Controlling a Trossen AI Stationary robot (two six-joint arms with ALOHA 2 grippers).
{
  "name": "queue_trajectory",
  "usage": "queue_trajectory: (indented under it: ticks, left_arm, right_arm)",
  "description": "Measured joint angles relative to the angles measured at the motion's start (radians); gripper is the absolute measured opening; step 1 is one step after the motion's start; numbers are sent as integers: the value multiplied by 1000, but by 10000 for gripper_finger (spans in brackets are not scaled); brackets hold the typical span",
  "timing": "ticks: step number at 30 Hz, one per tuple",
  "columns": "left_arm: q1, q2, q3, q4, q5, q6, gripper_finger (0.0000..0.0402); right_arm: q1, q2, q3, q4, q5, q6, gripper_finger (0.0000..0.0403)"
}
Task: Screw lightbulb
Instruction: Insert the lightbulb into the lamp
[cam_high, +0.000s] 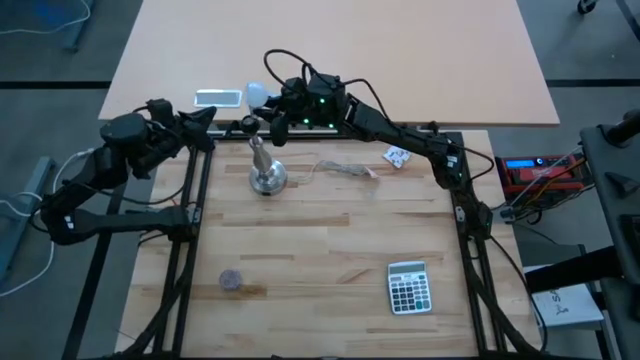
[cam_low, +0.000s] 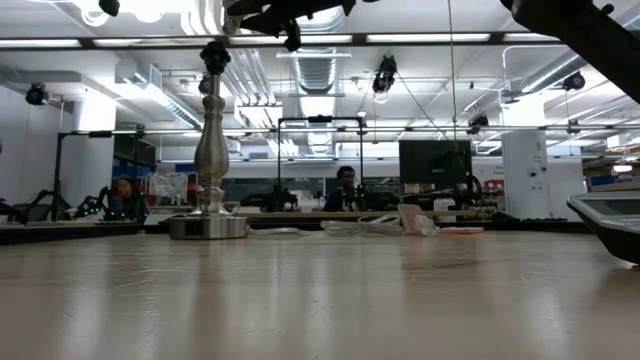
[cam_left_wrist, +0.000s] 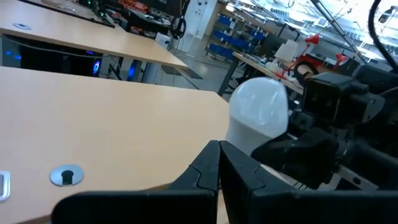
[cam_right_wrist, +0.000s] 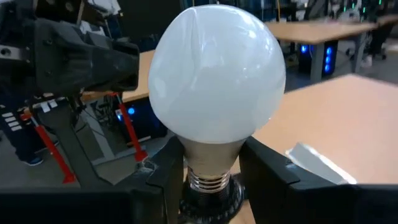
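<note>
Clearly, the bulb (cam_right_wrist: 216, 74) is a frosted white globe on a pale neck with grey threads, clamped at that neck by the right gripper (cam_right_wrist: 211, 180) above the stand (cam_high: 266, 170). Its base is visible. The left gripper (cam_left_wrist: 217, 177), fingers together, seems empty nearby.

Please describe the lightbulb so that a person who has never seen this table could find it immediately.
Start at the silver stand near the far edge of the wooden table. Just beyond it, the right gripper holds the lightbulb by its neck. It is a smooth white frosted globe on a grey screw base, unlike the flat white phone beside it.
</note>
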Motion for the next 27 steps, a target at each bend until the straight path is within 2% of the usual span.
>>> queue_trajectory:
  ticks: [13, 27]
  left_arm:
    - [0, 5, 52, -1, -27, 33, 0]
    - [0, 18, 60, -30, -28, 44, 0]
  right_arm:
    - [9, 45, 2, 80, -17, -23, 130]
    - [16, 64, 2, 71, 0, -93, 128]
